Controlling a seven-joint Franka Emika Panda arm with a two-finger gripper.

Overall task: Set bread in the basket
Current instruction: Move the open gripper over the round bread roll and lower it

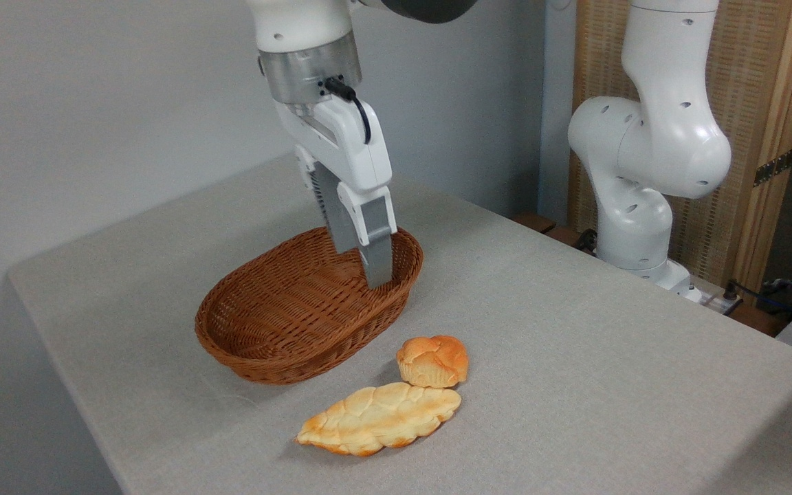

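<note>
**Bun on the cloth, basket empty**

You have the bread (433, 360), a small round golden-orange bun with a knotted top, sitting upright on the grey tabletop just outside the basket's near-right rim. The basket (279, 323) is an oval of brown woven wicker with low sides, set flat with its long axis running diagonally from near-left to far-right, holding no bread.
</note>
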